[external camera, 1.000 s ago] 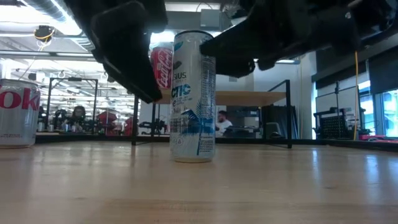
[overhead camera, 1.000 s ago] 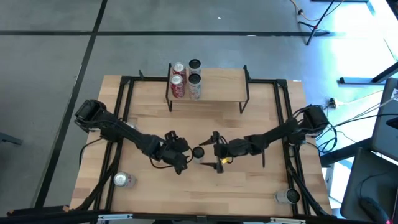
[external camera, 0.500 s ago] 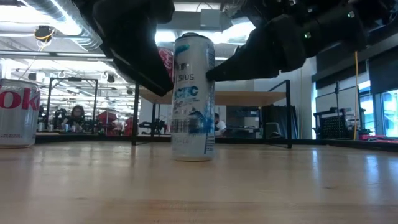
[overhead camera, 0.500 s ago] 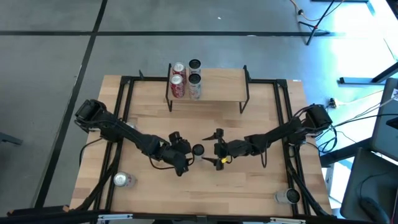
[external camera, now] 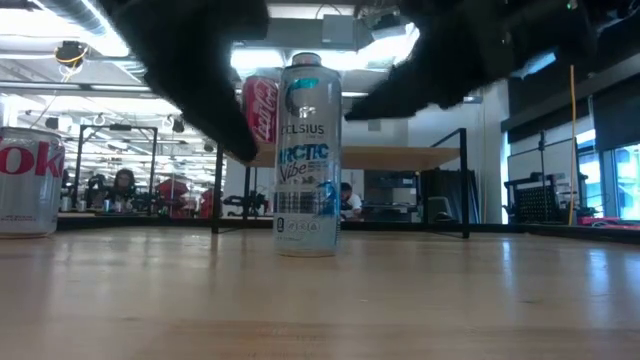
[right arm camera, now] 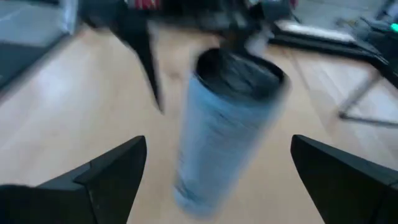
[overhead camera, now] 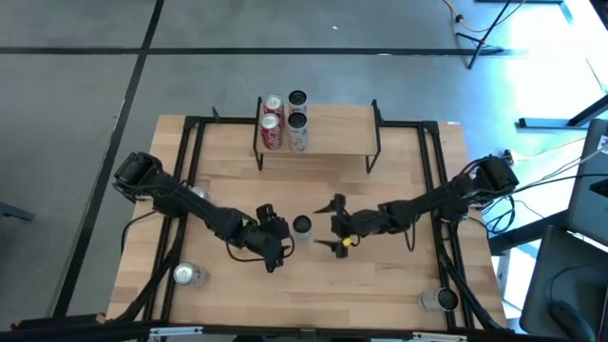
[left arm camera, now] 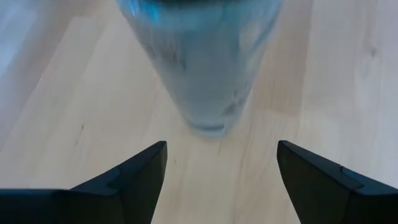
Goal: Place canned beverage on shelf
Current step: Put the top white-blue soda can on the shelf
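A tall white and blue can point(overhead camera: 302, 225) stands upright on its base in the middle of the table; it also shows in the low view point(external camera: 308, 150). My left gripper point(overhead camera: 276, 238) is open just to its left, and the can point(left arm camera: 205, 62) stands ahead of the fingers, untouched. My right gripper point(overhead camera: 333, 224) is open just to the can's right, and the can point(right arm camera: 227, 124) is clear of both fingers. The shelf point(overhead camera: 332, 128) stands at the table's far edge, with several cans point(overhead camera: 283, 122) on its left end.
A silver can point(overhead camera: 186, 275) is at the near left of the table, also seen in the low view point(external camera: 25, 180). Another can point(overhead camera: 439, 300) stands at the near right. The right part of the shelf's top is bare. A black frame runs along the table's sides.
My right gripper has drawn back from the can toward the table's right edge, staying open. The can has turned about its upright axis, showing more of its label to the low view, and still stands in the table's middle.
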